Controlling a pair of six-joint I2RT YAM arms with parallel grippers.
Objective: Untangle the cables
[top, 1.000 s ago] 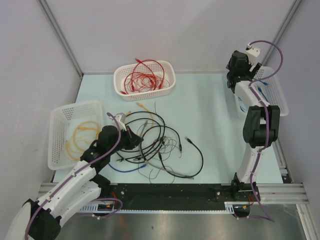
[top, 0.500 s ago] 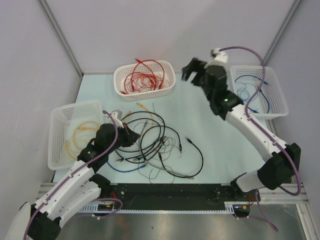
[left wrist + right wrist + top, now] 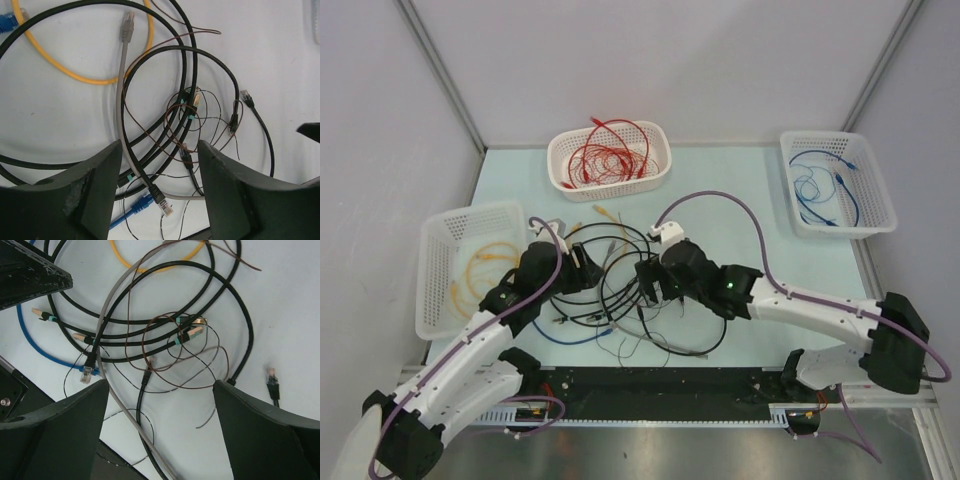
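The cables [image 3: 620, 300] lie in a loose tangle mid-table: black loops [image 3: 192, 65], a grey one [image 3: 121, 95], a yellow one [image 3: 75, 75], a blue plug end [image 3: 136, 206] and thin brown wire [image 3: 165, 340]. My left gripper [image 3: 585, 272] hovers at the tangle's left side, open. In its wrist view, a black plug [image 3: 159, 196] lies on the table between its fingers [image 3: 85, 195], ungripped. My right gripper [image 3: 646, 284] hangs over the tangle's middle, open wide. Grey [image 3: 125, 412] and black [image 3: 141, 395] cables run beneath it, and it holds nothing.
Three white baskets stand around the tangle: one with red cables [image 3: 610, 160] at the back, one with yellow cables [image 3: 470, 262] on the left, one with blue cables [image 3: 835, 195] at the back right. A black rail [image 3: 660, 385] runs along the near edge.
My right arm swung from the blue-cable basket down to the middle of the tangle. My left gripper went from shut to open.
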